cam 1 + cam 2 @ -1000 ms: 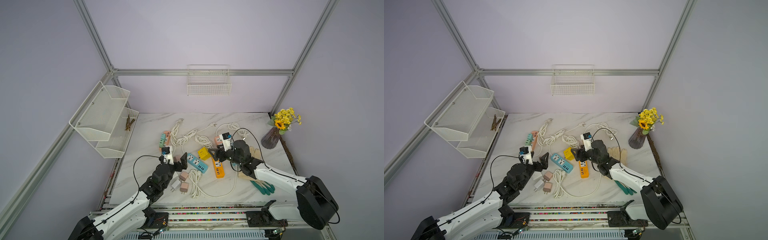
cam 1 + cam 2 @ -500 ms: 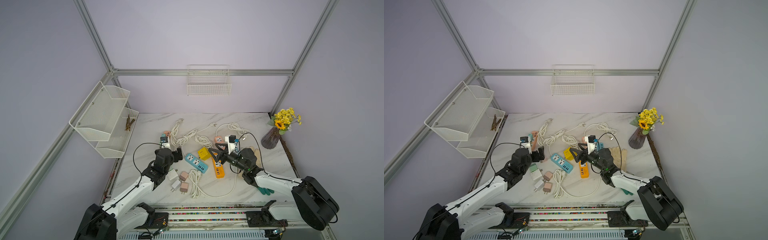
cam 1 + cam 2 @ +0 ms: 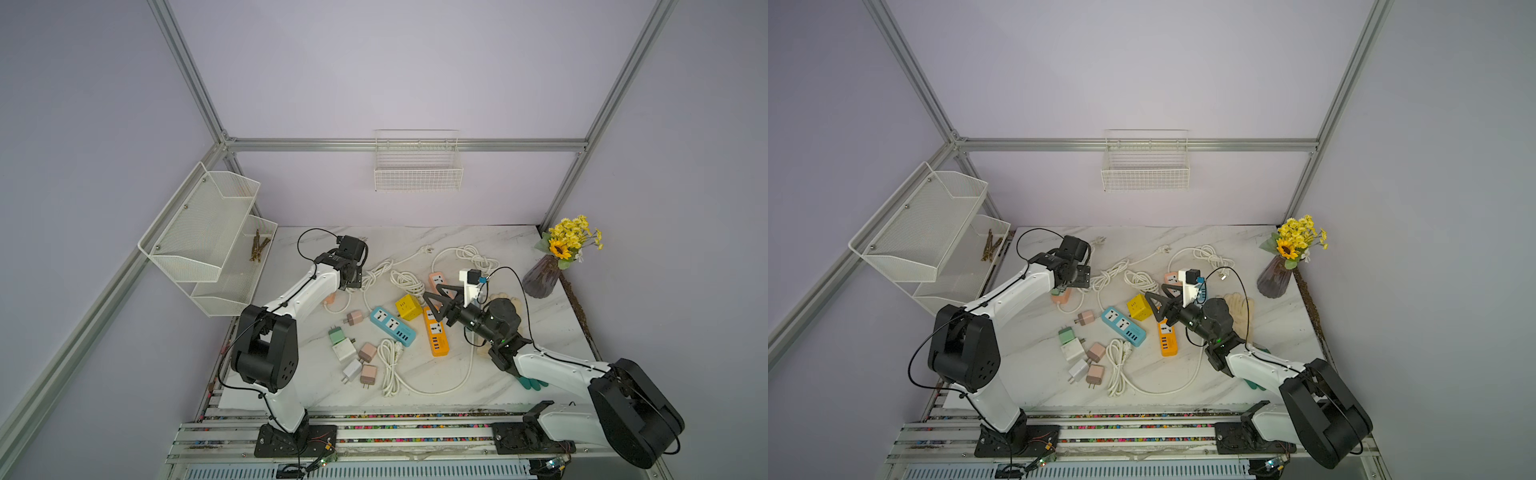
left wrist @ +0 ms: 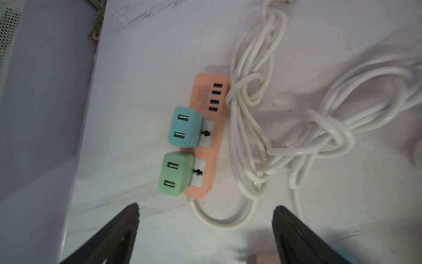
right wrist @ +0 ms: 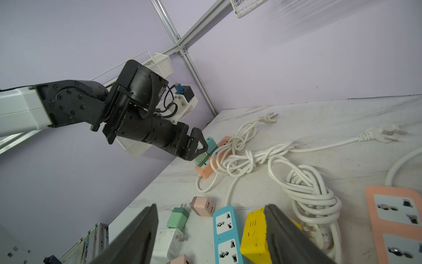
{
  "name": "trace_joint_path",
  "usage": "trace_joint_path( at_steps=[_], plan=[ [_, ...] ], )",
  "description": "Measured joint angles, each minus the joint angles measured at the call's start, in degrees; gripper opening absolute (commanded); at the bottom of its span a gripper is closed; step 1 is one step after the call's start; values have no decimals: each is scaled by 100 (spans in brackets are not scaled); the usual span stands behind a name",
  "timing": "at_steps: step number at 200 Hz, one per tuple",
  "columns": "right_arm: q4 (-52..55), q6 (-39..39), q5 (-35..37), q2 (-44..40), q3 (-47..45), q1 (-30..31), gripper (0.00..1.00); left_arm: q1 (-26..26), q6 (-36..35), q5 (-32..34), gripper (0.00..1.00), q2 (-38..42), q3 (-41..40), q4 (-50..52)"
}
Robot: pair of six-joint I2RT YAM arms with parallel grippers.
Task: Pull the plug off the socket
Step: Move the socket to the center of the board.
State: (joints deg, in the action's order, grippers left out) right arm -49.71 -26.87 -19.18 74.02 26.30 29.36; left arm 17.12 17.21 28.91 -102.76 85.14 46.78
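Left gripper point(image 4: 205, 206): jaws wide, empty, lower frame | green plug point(image 4: 177, 173): seated in peach power strip point(image 4: 201, 96), frame centre | handling: probably light, rigid, smooth; pinch flat sides; strip may lift

green plug point(image 4: 177, 176), blue plug point(image 4: 185, 128), in peach socket point(image 4: 198, 96)

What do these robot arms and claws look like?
The left arm and right arm: white links, bulky black joints, black cables looped alongside. The left gripper and right gripper: black, each with two triangular, hollow fingers. White camera mounts sit at the wrists.
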Motion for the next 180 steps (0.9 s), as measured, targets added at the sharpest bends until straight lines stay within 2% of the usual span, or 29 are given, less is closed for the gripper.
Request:
trace_joint_path(
  at_steps=[27, 50, 116, 153, 171, 180],
  plan=[
    [-11, -131, -26, 2, 0, -46, 77, -487, -291, -4, 76, -225, 356, 739],
    [-28, -179, -83, 2, 0, -66, 77, -776, -503, -234, 74, -411, 363, 1132],
    [-39, -254, -173, 26, 2, -74, 76, -916, -940, -1086, 70, -1185, 887, 1453],
    [-35, -267, -240, 98, 2, -76, 76, -1025, -1021, -1261, 53, -1429, 1414, 1462],
    [-37, -267, -245, 98, 2, -76, 75, -1106, -1054, -1362, 49, -1635, 1598, 1456],
    [-35, -267, -247, 98, 4, -79, 76, -1145, -1051, -1423, 44, -1733, 1652, 1460]
  ],
)
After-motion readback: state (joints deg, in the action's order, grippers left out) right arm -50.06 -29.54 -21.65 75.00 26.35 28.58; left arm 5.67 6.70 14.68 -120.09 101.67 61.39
